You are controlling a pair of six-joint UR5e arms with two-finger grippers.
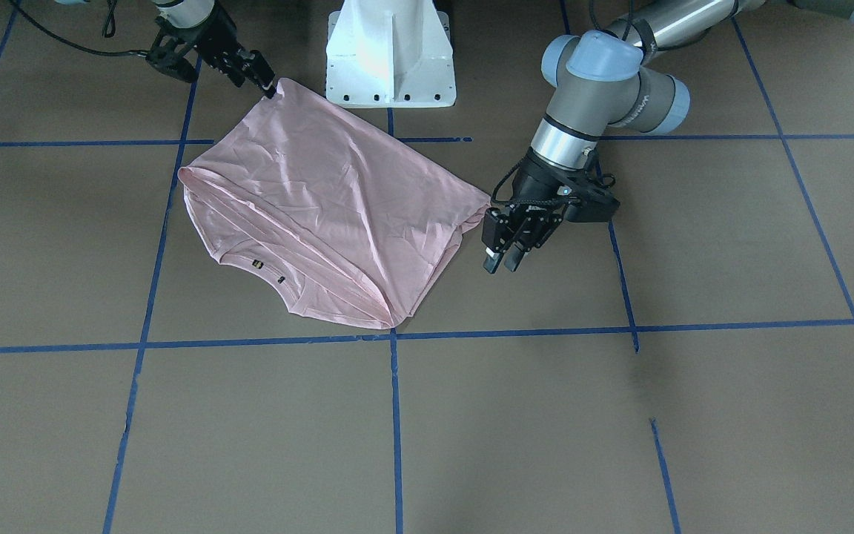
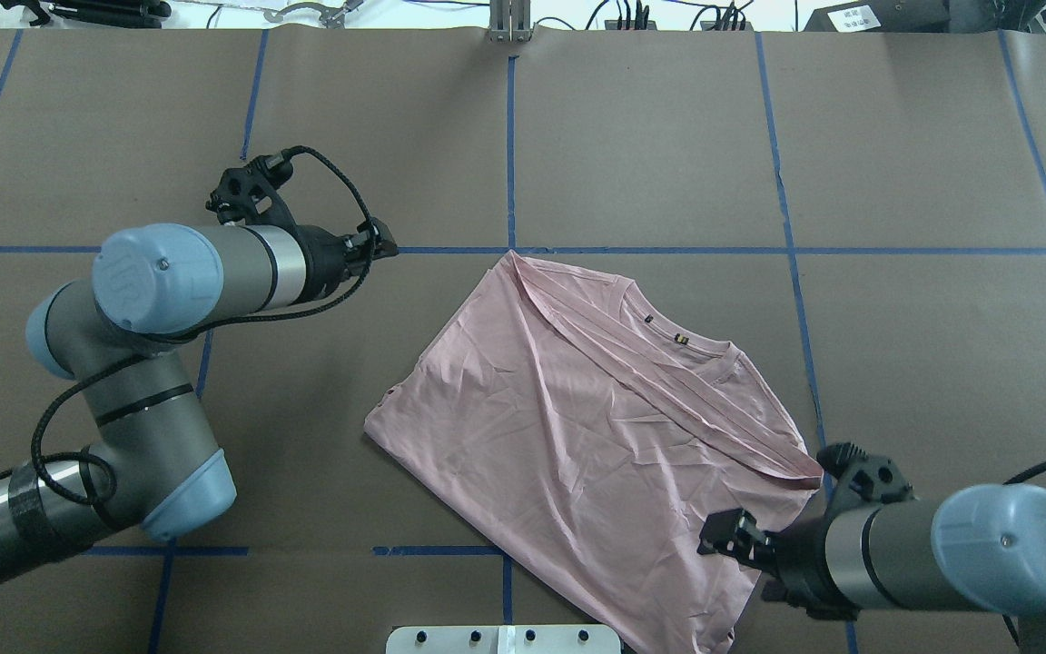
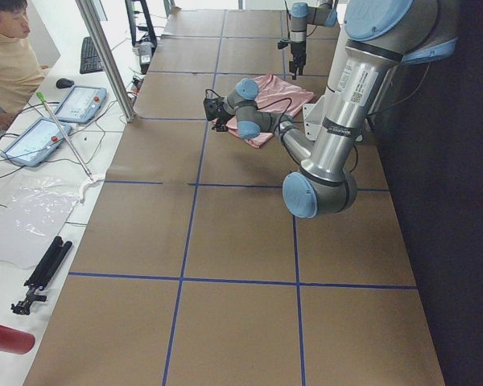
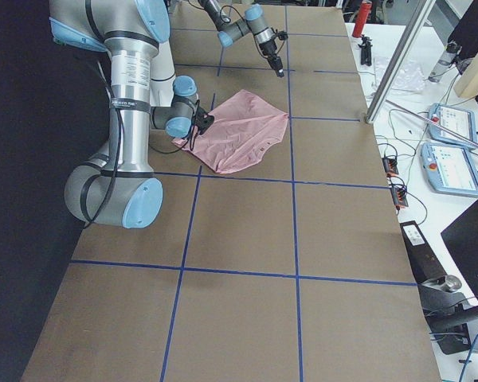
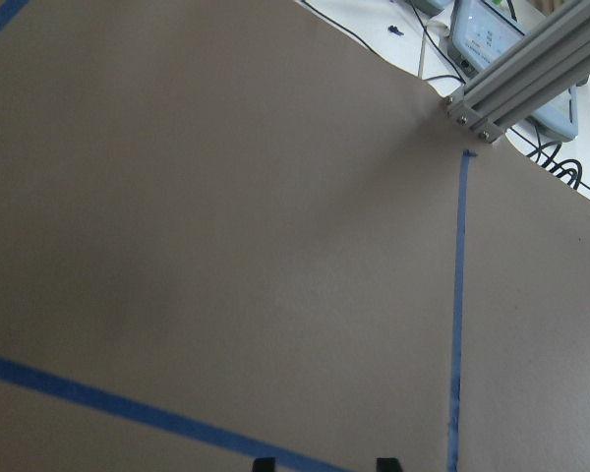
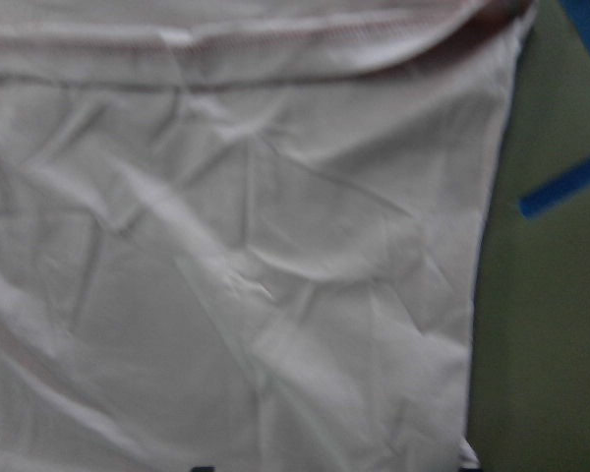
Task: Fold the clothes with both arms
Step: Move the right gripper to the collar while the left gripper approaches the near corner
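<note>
The pale pink T-shirt (image 1: 338, 200) lies flat on the brown table, plain side up, and one layer is folded over. The collar and its small label (image 2: 680, 340) show along the far right edge. No print is visible. My left gripper (image 1: 501, 261) is open and empty. It hovers just off the shirt's corner on my left side, and its wrist view shows only table between its fingertips (image 5: 264, 464). My right gripper (image 1: 267, 83) is at the shirt's corner nearest the base, its tip hovering above the cloth. Its jaws look apart. Its wrist view is filled by the shirt (image 6: 275, 246).
The white pedestal base (image 1: 390, 59) stands right behind the shirt. Blue tape lines (image 1: 395, 415) grid the table. An operator (image 3: 8, 56), teach pendants (image 3: 80, 103) and an aluminium post (image 3: 105, 56) are beyond the table's far edge.
</note>
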